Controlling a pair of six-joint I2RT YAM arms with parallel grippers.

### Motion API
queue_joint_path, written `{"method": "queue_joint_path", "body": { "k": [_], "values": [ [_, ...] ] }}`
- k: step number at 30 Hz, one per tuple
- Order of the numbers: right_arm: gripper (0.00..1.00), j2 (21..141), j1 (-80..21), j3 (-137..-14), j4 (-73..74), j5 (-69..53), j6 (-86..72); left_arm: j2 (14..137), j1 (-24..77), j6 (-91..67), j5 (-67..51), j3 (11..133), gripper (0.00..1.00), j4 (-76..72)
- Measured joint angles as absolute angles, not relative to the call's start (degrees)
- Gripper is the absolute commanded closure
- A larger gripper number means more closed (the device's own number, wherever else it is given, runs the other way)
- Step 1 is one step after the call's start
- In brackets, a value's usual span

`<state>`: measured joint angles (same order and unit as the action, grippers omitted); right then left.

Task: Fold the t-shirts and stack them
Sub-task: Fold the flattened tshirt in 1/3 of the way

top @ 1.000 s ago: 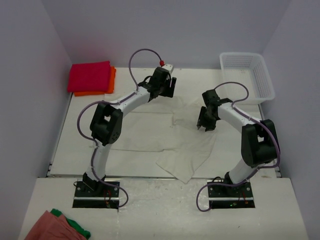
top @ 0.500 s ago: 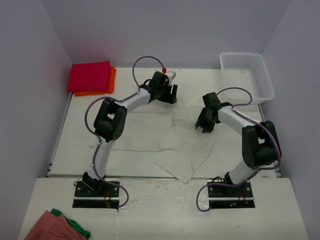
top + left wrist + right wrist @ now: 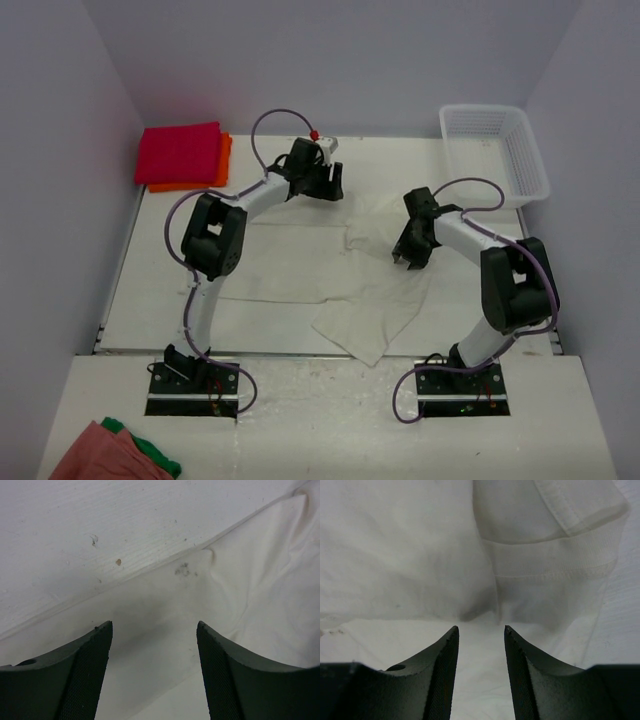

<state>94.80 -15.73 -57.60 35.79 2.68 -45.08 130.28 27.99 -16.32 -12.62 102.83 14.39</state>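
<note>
The cream-white t-shirt (image 3: 300,265) lies spread and wrinkled across the middle of the table, one flap reaching the front edge. My left gripper (image 3: 327,186) hovers open above the shirt's far edge. In the left wrist view the gripper (image 3: 154,625) holds nothing, with the shirt (image 3: 250,590) below it and bare table beyond. My right gripper (image 3: 406,256) is open over the shirt's right side. In the right wrist view this gripper (image 3: 481,628) is empty, with a hemmed fold (image 3: 545,545) ahead. The magenta-red t-shirt (image 3: 180,152) sits folded on the orange t-shirt (image 3: 224,158) at the far left.
A white mesh basket (image 3: 495,150) stands at the far right corner. Salmon-pink and green cloths (image 3: 110,455) lie on the near ledge at the bottom left. Grey walls close in the table on three sides.
My left gripper has moved lower over the shirt's far edge. My right gripper has barely moved. Both stay open.
</note>
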Motion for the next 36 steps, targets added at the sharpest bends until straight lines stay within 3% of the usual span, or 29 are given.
{"method": "queue_joint_path", "body": {
  "k": [36],
  "values": [
    [0.67, 99.98, -15.75, -61.84, 38.48, 4.99, -46.06, 130.43, 24.38, -16.91, -15.94, 99.50, 0.29, 13.78]
  ]
}}
